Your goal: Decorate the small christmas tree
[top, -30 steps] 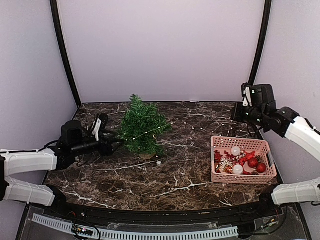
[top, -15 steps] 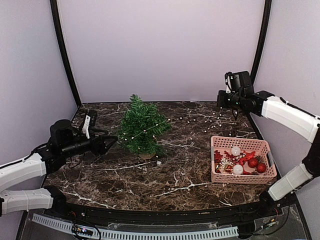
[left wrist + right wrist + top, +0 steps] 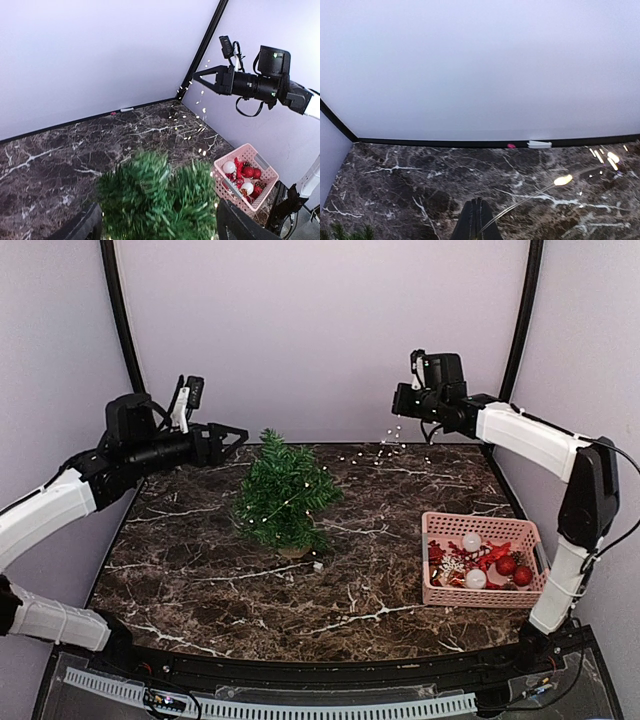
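at the upper left of the top view our left gripper (image 3: 236,436) hangs in the air with its jaws spread wide and nothing between them. it points toward the tip of the small christmas tree (image 3: 283,490), a bushy dark-green artificial fir with stiff, needle-like branches on a small tan pot. the tree stands upright left of centre on the dark, white-veined, marble-look tabletop (image 3: 200,570). a thin wire string of tiny warm-white lights (image 3: 384,446) threads through its branches and climbs to the upper right. there our right gripper (image 3: 397,400) is pinched closed on it, high above the table. we judge the main risk lies in that span. the tree looks light, so more pull on the wire could tip it or drag the loops off the needles, and so fine a wire could slip from the fingers. at the lower right sits a pink slotted plastic basket (image 3: 487,523) holding glossy red and pale white balls.
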`<state>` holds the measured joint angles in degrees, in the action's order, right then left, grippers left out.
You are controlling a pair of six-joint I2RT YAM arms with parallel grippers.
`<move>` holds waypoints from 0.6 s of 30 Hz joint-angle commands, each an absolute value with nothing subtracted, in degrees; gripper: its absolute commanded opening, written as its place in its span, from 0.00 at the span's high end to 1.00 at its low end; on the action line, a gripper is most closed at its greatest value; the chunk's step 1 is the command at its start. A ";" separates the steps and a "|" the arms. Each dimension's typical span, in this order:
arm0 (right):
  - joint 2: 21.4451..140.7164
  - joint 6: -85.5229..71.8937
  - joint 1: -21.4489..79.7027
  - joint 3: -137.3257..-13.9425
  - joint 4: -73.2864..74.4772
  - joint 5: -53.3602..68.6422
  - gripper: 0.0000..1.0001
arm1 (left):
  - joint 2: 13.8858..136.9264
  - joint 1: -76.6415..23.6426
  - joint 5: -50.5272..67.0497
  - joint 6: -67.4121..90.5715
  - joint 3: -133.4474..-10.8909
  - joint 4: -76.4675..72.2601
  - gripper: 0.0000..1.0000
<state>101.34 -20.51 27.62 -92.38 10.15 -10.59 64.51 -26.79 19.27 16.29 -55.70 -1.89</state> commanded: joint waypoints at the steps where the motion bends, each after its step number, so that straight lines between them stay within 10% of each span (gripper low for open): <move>1: 105.81 -21.78 30.25 -98.17 1.25 -4.02 1.00 | 73.76 -25.86 25.41 14.49 -65.24 -0.28 0.19; 18: 96.82 -23.44 35.47 -92.80 -8.44 8.60 1.00 | 75.03 -27.14 30.90 7.96 -67.76 -1.86 0.25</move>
<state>103.24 -21.80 34.81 -94.43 -1.89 3.33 78.70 -26.92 31.77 9.82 -68.05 -1.52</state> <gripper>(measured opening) 0.005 0.746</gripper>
